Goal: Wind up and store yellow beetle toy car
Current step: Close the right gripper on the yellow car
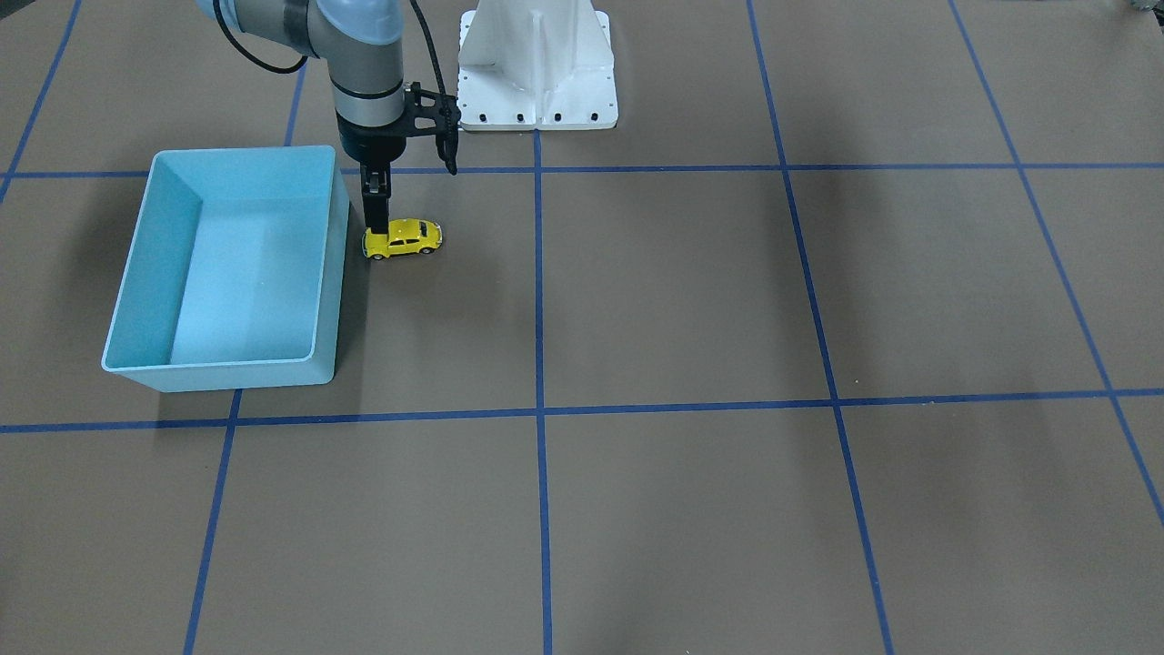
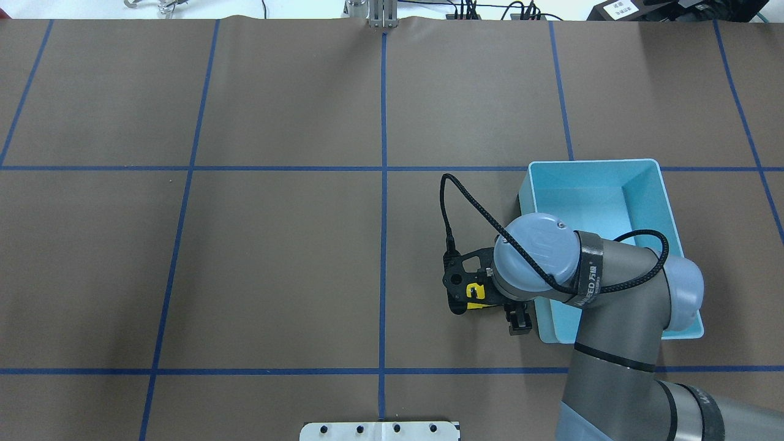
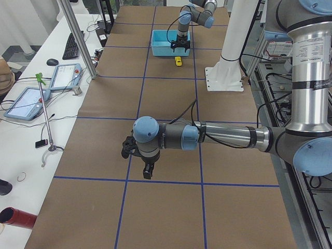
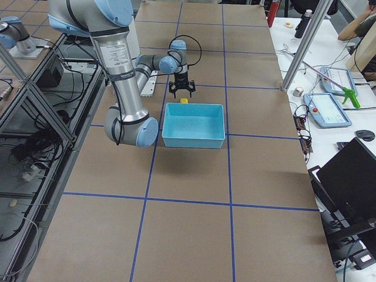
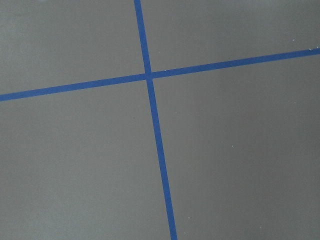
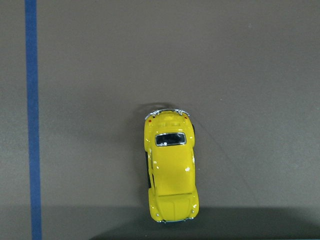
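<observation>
The yellow beetle toy car (image 1: 405, 238) stands on its wheels on the brown table, just beside the light blue bin (image 1: 136, 264). My right gripper (image 1: 376, 227) points straight down over the car's bin-side end, with its fingers still above the car. One finger (image 2: 519, 321) shows above the car (image 2: 474, 294), and the jaws look open. In the right wrist view the whole car (image 6: 171, 170) lies free, with no finger on it. My left gripper (image 3: 148, 170) hangs over bare table far from the car, and I cannot tell whether it is open or shut.
The bin (image 2: 594, 162) holds nothing and stands right beside the car. The robot's white base plate (image 1: 536, 100) is behind the car. Blue tape lines (image 5: 150, 100) cross the brown table.
</observation>
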Robot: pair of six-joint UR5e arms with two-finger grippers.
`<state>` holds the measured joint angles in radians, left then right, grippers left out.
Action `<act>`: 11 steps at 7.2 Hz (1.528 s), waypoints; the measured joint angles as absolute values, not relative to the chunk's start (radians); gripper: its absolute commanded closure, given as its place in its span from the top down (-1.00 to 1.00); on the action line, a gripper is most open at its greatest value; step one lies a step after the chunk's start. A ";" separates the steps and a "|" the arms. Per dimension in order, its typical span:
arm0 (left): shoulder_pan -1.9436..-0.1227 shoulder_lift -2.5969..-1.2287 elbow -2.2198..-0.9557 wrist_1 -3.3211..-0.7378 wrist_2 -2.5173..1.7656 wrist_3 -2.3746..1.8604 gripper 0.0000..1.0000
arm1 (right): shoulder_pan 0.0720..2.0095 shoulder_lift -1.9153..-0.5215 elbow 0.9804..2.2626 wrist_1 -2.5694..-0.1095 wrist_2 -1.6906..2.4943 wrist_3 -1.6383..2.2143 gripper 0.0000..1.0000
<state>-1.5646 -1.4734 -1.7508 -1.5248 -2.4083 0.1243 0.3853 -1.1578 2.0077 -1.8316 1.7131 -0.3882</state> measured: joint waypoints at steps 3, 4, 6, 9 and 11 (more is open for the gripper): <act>-1.565 -1.471 -1.750 -1.525 -2.408 0.124 1.00 | 0.382 -1.136 1.961 -1.796 1.685 -0.390 1.00; -1.565 -1.471 -1.750 -1.525 -2.408 0.124 1.00 | 0.382 -1.129 1.942 -1.781 1.680 -0.389 1.00; -1.565 -1.471 -1.750 -1.525 -2.408 0.124 1.00 | 0.378 -1.112 1.906 -1.769 1.678 -0.383 1.00; -1.565 -1.470 -1.750 -1.525 -2.408 0.124 1.00 | 0.362 -1.109 1.888 -1.767 1.676 -0.379 1.00; -1.565 -1.472 -1.750 -1.525 -2.408 0.124 1.00 | 0.355 -1.110 1.873 -1.763 1.674 -0.379 1.00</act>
<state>-1.5646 -1.4721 -1.7496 -1.5248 -2.4084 0.1242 0.3553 -1.1101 1.8730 -1.7627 1.6738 -0.3792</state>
